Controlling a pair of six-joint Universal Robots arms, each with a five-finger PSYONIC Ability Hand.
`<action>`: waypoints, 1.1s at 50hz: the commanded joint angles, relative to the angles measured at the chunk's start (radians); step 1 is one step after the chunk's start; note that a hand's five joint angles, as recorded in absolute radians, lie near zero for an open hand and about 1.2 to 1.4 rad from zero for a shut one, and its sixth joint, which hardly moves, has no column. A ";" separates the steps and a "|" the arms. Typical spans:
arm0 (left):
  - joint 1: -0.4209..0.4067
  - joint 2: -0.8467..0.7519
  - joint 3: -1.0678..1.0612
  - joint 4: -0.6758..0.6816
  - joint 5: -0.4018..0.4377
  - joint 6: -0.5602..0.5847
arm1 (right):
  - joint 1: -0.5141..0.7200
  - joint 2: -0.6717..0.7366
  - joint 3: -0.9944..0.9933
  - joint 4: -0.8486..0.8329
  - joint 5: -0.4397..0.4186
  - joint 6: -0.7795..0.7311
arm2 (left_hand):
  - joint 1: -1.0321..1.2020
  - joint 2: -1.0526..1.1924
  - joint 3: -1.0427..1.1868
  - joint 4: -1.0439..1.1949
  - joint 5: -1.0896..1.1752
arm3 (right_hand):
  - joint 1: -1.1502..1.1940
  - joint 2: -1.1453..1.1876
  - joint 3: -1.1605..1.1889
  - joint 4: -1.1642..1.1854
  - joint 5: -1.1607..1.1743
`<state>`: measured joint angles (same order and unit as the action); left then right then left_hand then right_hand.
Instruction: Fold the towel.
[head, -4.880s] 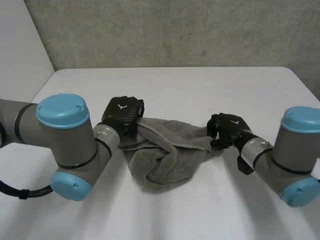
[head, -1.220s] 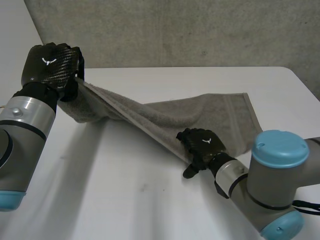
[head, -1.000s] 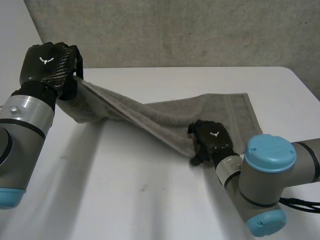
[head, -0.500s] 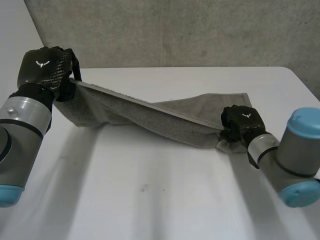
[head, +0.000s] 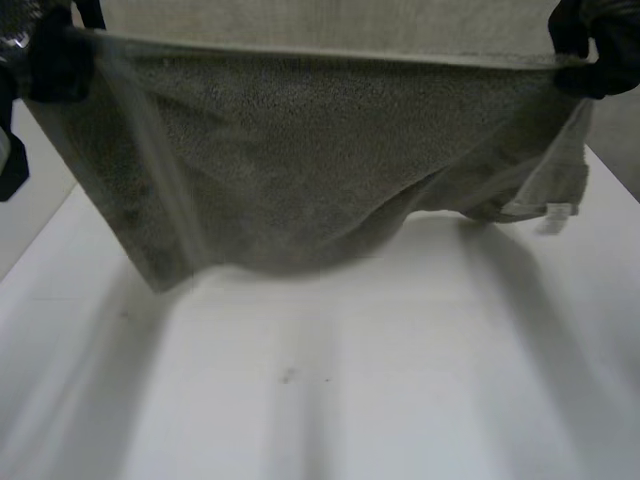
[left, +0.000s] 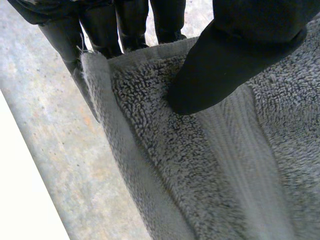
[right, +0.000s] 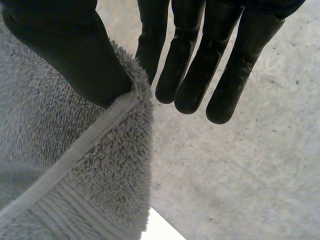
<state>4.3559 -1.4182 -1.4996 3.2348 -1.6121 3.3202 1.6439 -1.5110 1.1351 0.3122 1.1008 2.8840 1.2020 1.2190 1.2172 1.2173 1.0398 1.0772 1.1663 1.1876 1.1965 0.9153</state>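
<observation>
A grey towel (head: 300, 170) hangs spread out in the air above a white worktop (head: 350, 390), its long axis running level from side to side and its face turned to the head camera. The left robot hand (head: 52, 62) pinches one top corner, with the thumb (left: 235, 55) pressed on the pile and the fingers (left: 100, 25) behind it. The right robot hand (head: 592, 48) pinches the other top corner between thumb (right: 70, 55) and straight fingers (right: 197, 55). The lower edge sags in the middle. A small white tag (head: 553, 212) hangs at the lower corner below the right robot hand; any writing on it is too small to read.
</observation>
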 joint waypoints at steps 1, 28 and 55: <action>0.007 -0.096 0.030 -0.132 0.003 0.006 | 0.023 0.165 -0.124 0.241 -0.007 -0.205 | 0.194 0.177 0.179 0.179 0.182 | 0.319 0.230 0.209 0.200 0.306; 0.017 -0.559 0.280 0.603 0.008 -0.062 | 0.231 0.516 -0.315 -0.742 0.315 -0.375 | 0.194 0.177 0.179 0.179 0.182 | 0.319 0.230 0.209 0.200 0.306; 0.086 -0.458 -0.235 0.407 0.009 -0.060 | 0.194 0.681 -0.152 0.099 0.073 -0.653 | 0.194 0.177 0.179 0.179 0.182 | 0.319 0.230 0.209 0.200 0.306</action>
<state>4.4455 -1.8771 -1.6699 3.6956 -1.6042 3.2604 1.8530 -0.9057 0.9656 0.2834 1.1606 2.4337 1.2066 1.2191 1.2174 1.2176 1.0399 1.0772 1.1769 1.1921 1.1973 0.9247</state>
